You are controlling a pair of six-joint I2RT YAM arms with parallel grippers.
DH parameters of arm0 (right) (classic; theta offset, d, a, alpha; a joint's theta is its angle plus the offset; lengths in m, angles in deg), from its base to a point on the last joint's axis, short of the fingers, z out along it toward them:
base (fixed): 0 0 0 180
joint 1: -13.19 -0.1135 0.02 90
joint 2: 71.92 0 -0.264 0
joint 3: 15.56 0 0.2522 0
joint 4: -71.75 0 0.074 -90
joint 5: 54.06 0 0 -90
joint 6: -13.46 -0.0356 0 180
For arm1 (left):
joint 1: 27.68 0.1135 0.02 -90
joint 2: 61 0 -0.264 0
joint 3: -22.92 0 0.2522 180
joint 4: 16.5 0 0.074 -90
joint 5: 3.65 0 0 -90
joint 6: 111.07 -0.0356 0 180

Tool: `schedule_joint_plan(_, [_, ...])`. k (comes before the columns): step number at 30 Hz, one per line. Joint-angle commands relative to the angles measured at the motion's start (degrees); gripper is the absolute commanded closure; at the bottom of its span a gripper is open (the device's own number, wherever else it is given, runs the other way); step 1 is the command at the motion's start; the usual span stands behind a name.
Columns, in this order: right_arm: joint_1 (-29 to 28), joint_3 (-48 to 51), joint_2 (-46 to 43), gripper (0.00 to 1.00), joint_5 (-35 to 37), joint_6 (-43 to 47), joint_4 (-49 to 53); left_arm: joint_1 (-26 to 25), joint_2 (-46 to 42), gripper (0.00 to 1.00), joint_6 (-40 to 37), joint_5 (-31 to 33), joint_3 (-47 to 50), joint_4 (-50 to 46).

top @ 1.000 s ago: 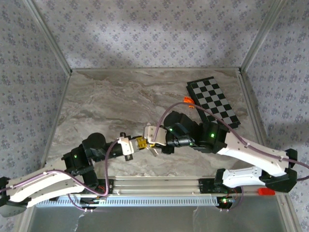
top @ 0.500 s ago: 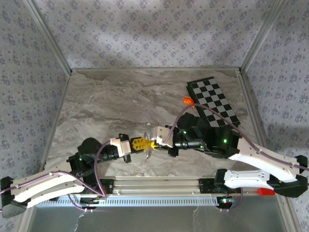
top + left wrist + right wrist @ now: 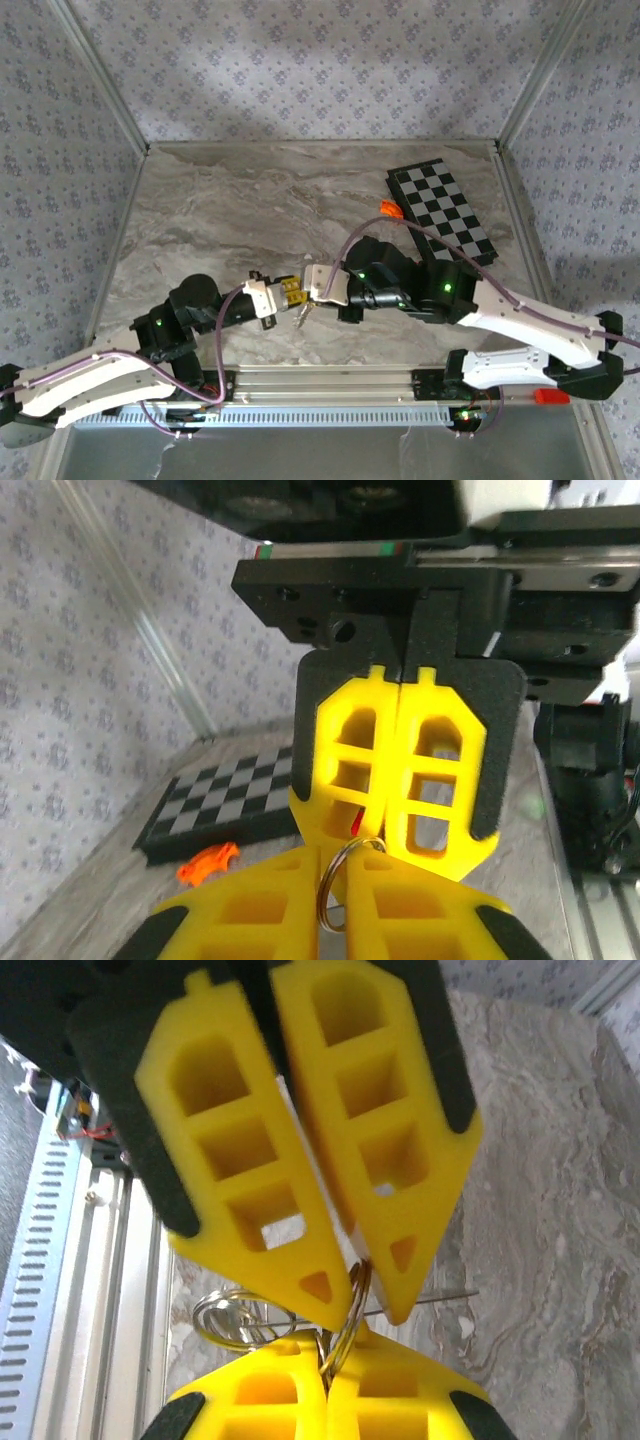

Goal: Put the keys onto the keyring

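Note:
My two grippers meet tip to tip over the marble near the front rail. My left gripper (image 3: 288,293) (image 3: 335,865) is shut on the keyring (image 3: 322,899), a thin silver ring standing edge-on between its yellow fingers. My right gripper (image 3: 313,287) (image 3: 330,1365) is shut too. The keyring (image 3: 351,1316) runs from its finger gap up between the left gripper's (image 3: 362,1300) tips. A red sliver of a key's head (image 3: 356,824) shows between the right gripper's (image 3: 380,840) fingers. More silver loops and thin wire (image 3: 235,1316) hang beside the tips, small in the top view (image 3: 302,316).
A black-and-white checkered board (image 3: 440,210) (image 3: 230,800) lies at the back right, with an orange curved piece (image 3: 391,209) (image 3: 208,862) at its near corner. A red block (image 3: 550,396) sits by the right arm's base. The metal rail (image 3: 330,385) runs along the near edge.
My right gripper's jaws have closed. Both grippers drew apart half a second ago, and have come back together, tip to tip.

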Motion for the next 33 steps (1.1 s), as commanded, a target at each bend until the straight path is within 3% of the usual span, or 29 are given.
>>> schedule_joint_plan(1, [-1.2, -2.3, 1.0, 1.0, -0.7, 1.8, 1.5, 0.0, 0.5, 1.0, -2.7, 3.5, -2.5, -3.8])
schedule_joint_plan(6, [-1.1, -2.5, 0.6, 1.0, -1.5, 1.1, 1.1, 0.0, -0.5, 1.0, -1.9, 2.9, -1.5, -1.8])
schedule_joint_plan(10, [-1.1, -1.9, 0.1, 1.0, -1.2, 0.0, 0.3, 0.0, -2.5, 1.0, 1.2, 0.5, 1.3, 6.2])
schedule_joint_plan(15, [-1.0, -0.2, -1.6, 0.82, -1.3, -1.1, -2.5, 0.0, -4.9, 1.0, 7.1, -0.6, 7.0, 21.7])
schedule_joint_plan(19, [-0.7, 1.0, -3.2, 0.79, -2.5, -1.6, -4.4, 0.0, -5.5, 1.0, 9.8, -0.6, 9.9, 29.7])
schedule_joint_plan(26, [-0.3, 2.4, -5.2, 0.81, -2.6, -2.3, -5.4, 0.0, -5.4, 1.0, 13.5, -2.0, 11.7, 35.7])
schedule_joint_plan(33, [-0.2, 3.2, -6.4, 0.81, -1.7, -2.5, -5.5, 0.0, -6.6, 1.0, 13.3, -2.1, 11.4, 34.7])
